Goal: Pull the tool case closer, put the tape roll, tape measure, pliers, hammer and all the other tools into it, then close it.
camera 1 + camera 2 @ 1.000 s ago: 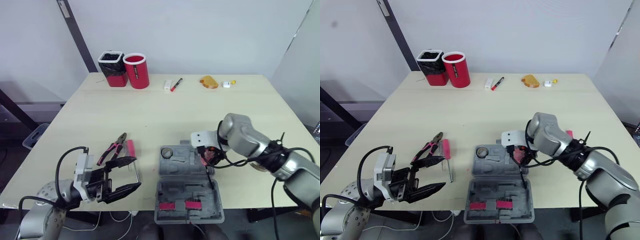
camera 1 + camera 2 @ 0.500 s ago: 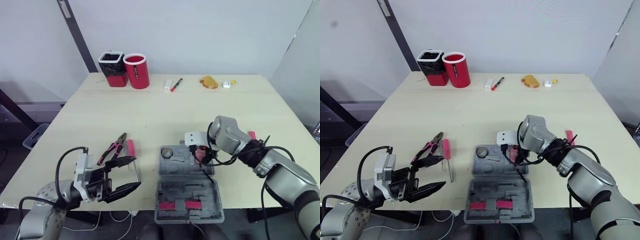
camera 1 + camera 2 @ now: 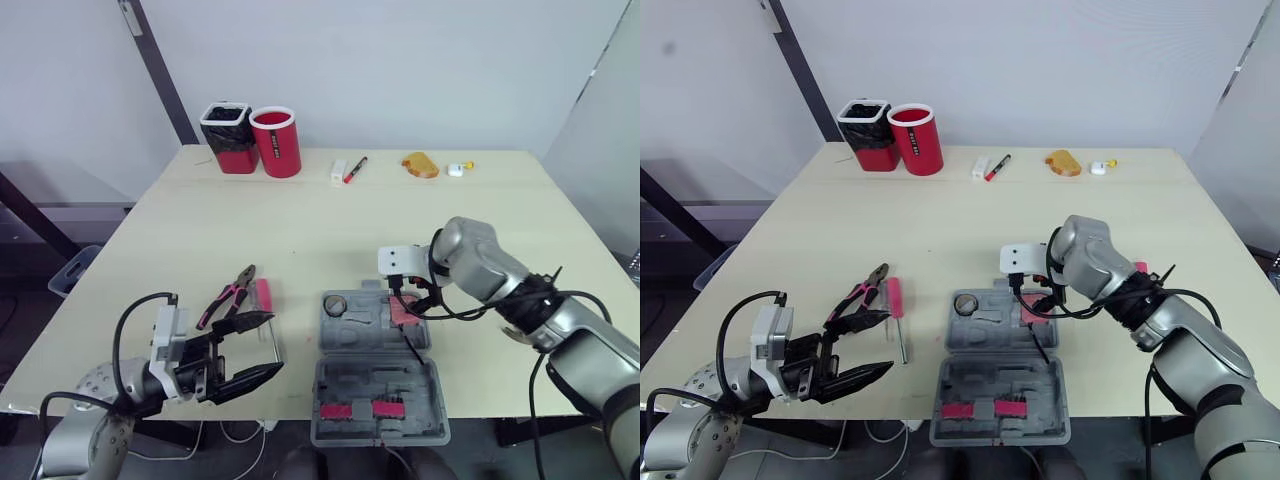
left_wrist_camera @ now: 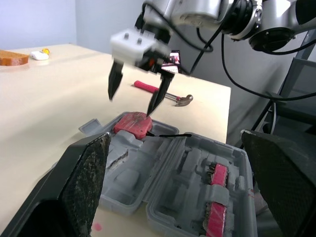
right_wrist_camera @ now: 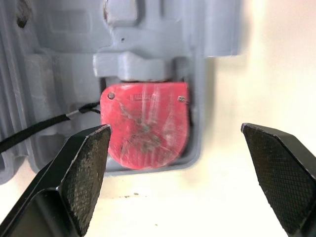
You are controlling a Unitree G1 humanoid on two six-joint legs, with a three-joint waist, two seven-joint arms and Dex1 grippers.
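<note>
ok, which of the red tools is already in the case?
The tape measure, seated in a corner pocket of the tool case. The pliers and hammer lie outside it on the table.

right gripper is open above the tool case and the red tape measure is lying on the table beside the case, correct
Not quite: the right gripper is open above the tool case, but the red tape measure lies inside the case, in a corner compartment, not on the table. The right wrist view shows it.
</note>
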